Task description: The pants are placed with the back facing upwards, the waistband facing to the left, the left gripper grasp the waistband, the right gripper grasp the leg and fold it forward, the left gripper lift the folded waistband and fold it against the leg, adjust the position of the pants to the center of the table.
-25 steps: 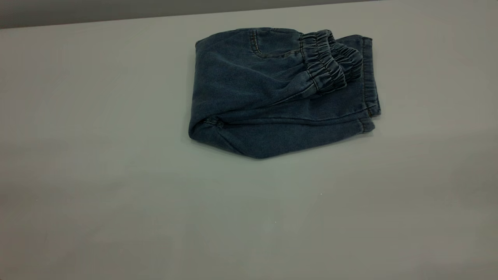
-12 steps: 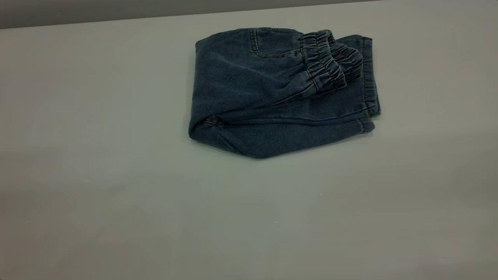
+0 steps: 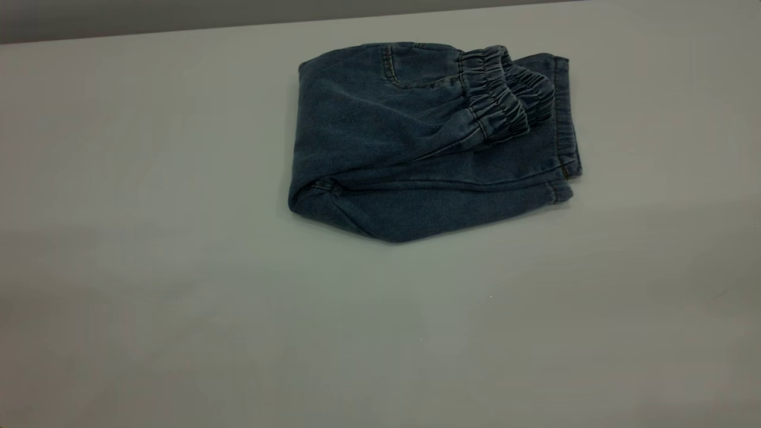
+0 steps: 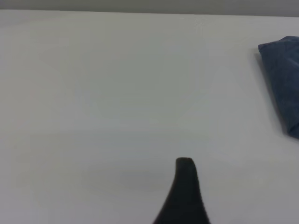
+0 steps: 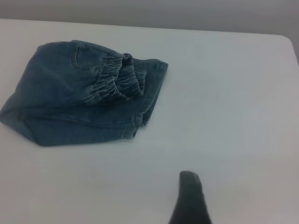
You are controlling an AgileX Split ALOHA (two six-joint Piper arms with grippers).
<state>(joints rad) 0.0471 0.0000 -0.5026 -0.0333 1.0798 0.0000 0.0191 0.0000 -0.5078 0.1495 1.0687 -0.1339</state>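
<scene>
The blue denim pants [image 3: 410, 154] lie folded into a compact bundle on the table [image 3: 178, 285], right of centre and toward the far edge. The gathered waistband [image 3: 498, 98] is folded over to the right and rests on the leg [image 3: 511, 178], close to the stitched hems [image 3: 563, 119]. No arm appears in the exterior view. In the left wrist view only a dark tip of my left gripper [image 4: 185, 186] shows, over bare table, far from the pants [image 4: 283, 79]. My right gripper [image 5: 189, 198] also shows only a dark tip, short of the pants [image 5: 70, 107] and waistband [image 5: 114, 86].
The table's far edge [image 3: 178, 32] runs just behind the pants. Its right corner [image 5: 287, 39] shows in the right wrist view. Wide bare table lies to the left and in front of the bundle.
</scene>
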